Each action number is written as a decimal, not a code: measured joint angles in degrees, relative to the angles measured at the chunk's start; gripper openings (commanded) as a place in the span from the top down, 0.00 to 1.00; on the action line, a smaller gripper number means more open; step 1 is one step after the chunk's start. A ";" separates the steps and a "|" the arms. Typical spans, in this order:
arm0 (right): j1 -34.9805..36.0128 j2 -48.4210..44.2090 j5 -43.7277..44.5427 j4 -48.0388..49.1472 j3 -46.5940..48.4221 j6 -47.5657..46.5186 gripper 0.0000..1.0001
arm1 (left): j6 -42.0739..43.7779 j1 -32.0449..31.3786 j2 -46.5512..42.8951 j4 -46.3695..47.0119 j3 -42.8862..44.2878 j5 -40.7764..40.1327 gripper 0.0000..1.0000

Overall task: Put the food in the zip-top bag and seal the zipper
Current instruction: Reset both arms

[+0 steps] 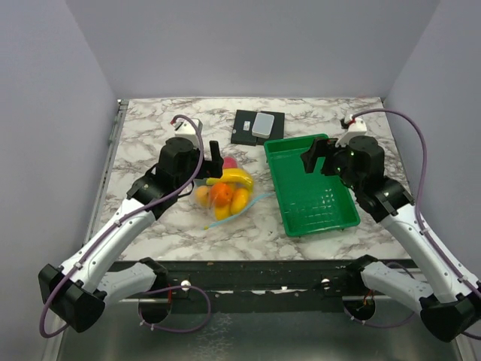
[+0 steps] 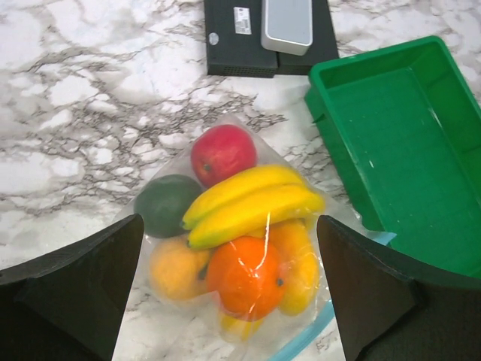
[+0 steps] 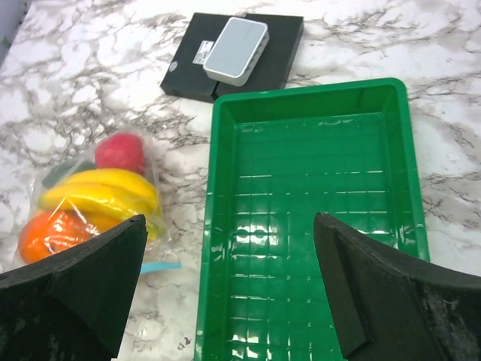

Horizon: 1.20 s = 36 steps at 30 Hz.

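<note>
The zip-top bag (image 2: 279,154) lay flat on the bench (image 1: 150,131), left of centre, with the food inside it. The bench was a white marble-pattern slab with grey veining, enclosed on three sides by plain pale-grey walls (image 1: 248,45). A green tray (image 1: 294,144) sat just right of the bag. A black box (image 1: 242,129) carrying a grey device (image 1: 263,124) lay at the far side, near the tray's far-left corner.

The left end effector (image 2: 229,226) hung above the bag with its fingers wide apart, gripping nothing. The right end effector (image 3: 229,219) hung above the tray, fingers likewise spread and holding nothing.

Only the top view showed the walls, both arms and the long run of the zipper (image 1: 255,201) curving from the bag toward the tray. The left wrist view alone separated the contents: banana bunch (image 2: 252,207) across the middle, red fruit (image 2: 223,153) beyond it, green fruit (image 2: 167,203) to the left, orange fruit (image 2: 246,274) and yellow fruit (image 2: 174,269) nearer. The right wrist view alone resolved the tray's grid-pattern floor; there the green fruit was nearly hidden. Whether the zipper was closed could not be determined.
</note>
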 measured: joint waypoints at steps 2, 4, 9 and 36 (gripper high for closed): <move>-4.42 -0.26 -3.52 -0.09 0.00 0.44 0.02 | -0.50 1.05 -0.55 0.02 -1.11 -0.76 0.01; -8.46 -0.79 -7.23 -0.13 -0.04 0.68 0.01 | -1.05 1.97 -1.51 0.33 -2.64 -1.81 0.01; -15.30 -3.34 -14.40 -0.09 -1.86 1.07 0.01 | -1.29 2.62 -5.38 0.59 -5.03 -4.66 0.01; -15.54 -30.01 -21.73 9.86 -17.86 -2.05 0.00 | 0.79 2.62 -13.57 4.28 -10.97 -7.67 0.01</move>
